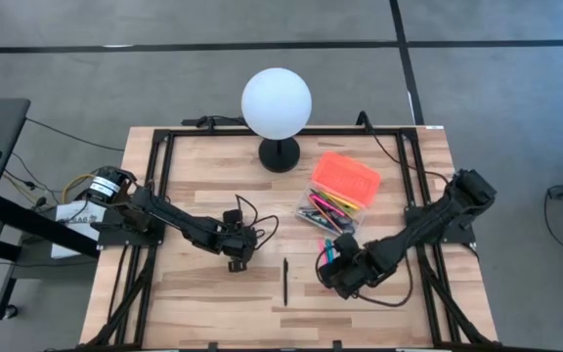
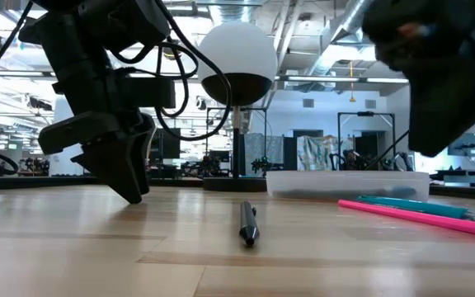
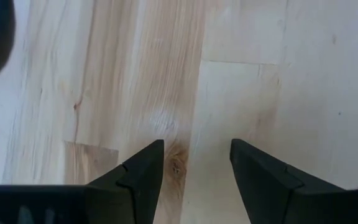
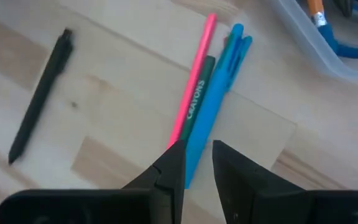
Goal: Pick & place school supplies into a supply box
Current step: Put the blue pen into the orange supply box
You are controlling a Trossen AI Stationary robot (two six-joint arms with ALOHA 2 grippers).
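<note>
The supply box point(image 1: 332, 210) is a clear case with several pens inside, its orange lid point(image 1: 346, 176) lying open behind it. A pink pencil point(image 4: 202, 53), a green crayon point(image 4: 199, 99) and a blue pen point(image 4: 221, 87) lie side by side on the table in front of the box. A black pen point(image 1: 285, 282) lies alone at mid table. My right gripper point(image 4: 197, 160) is open with a narrow gap, above the blue pen's near end. My left gripper point(image 3: 196, 155) is open over bare wood, its tips low in the low view point(image 2: 130, 191).
A white globe lamp point(image 1: 276, 103) on a black foot stands at the far middle of the table. Blue scissor handles point(image 4: 347, 43) show inside the box. Bare wood lies between the two grippers around the black pen point(image 2: 248, 224).
</note>
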